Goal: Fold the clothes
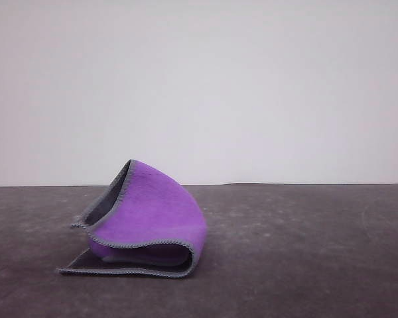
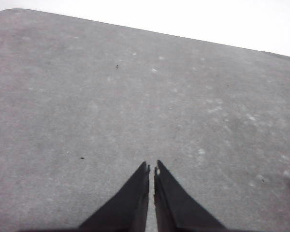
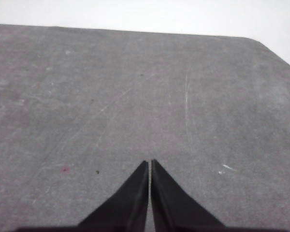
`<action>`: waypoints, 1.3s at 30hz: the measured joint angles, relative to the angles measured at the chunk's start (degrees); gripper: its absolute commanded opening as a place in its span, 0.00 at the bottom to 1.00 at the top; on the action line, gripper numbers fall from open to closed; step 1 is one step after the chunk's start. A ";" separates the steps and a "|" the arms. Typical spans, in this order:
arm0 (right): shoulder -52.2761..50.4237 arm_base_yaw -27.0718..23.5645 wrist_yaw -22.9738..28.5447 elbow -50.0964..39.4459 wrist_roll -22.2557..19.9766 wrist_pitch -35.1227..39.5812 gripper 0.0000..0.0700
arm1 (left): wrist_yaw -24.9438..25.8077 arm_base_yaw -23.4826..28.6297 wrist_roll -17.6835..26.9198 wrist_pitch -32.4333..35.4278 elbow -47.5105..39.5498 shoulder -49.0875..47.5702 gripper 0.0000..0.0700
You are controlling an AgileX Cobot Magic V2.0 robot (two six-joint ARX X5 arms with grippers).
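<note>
The clothes (image 1: pixel 146 215) are one small cloth lying on the dark grey table (image 1: pixel 305 252), left of centre in the front view. It is doubled over loosely, the purple face bulging upward and outward, the charcoal face showing inside the fold and along the flat bottom layer, grey stitching along the edges. My left gripper (image 2: pixel 152 167) is shut above bare table surface, with nothing between its black fingers. In the right wrist view my right gripper (image 3: pixel 150 162) is likewise shut over bare table, holding nothing.
The grey table top (image 2: pixel 87 96) is scuffed and speckled, and its far edge meets a plain white wall (image 1: pixel 199 86). A rounded table corner (image 3: pixel 266 46) appears in the right wrist view.
</note>
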 measured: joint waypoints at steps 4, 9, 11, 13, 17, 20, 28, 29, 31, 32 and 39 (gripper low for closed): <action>0.00 0.00 0.00 -0.70 0.18 0.13 0.00 | 0.00 0.00 0.00 0.00 0.00 0.00 0.01; -0.04 0.00 -0.19 -1.19 0.24 0.73 0.00 | 0.00 0.00 -0.02 -0.02 0.00 0.00 0.01; -0.02 0.00 -0.17 -1.21 0.24 0.79 0.00 | 0.00 0.00 0.00 -0.02 0.00 0.00 0.01; -0.02 0.00 -0.17 -1.21 0.24 0.79 0.00 | 0.00 0.00 0.00 0.00 0.00 0.00 0.01; -0.02 -0.02 -0.13 -1.21 0.24 0.79 0.00 | 0.00 0.00 0.00 -0.02 0.00 0.00 0.01; -0.02 0.00 -0.15 -1.21 0.24 0.81 0.00 | 0.00 0.00 0.00 0.00 0.00 0.00 0.01; -0.02 0.00 -0.13 -1.23 0.25 0.83 0.00 | 0.00 0.00 0.00 -0.02 0.00 0.00 0.01; -0.02 -0.02 -0.13 -1.23 0.24 0.83 0.00 | 0.00 0.00 0.00 0.00 0.00 0.00 0.01; -0.02 -0.02 -0.13 -1.23 0.24 0.83 0.00 | 0.00 0.00 0.00 0.00 0.00 0.00 0.01; -0.02 -0.02 -0.13 -1.23 0.24 0.83 0.00 | 0.00 0.00 0.00 -0.02 0.00 0.00 0.01; -0.02 0.00 -0.13 -1.23 0.24 0.83 0.00 | 0.00 0.00 0.00 -0.02 0.00 0.00 0.01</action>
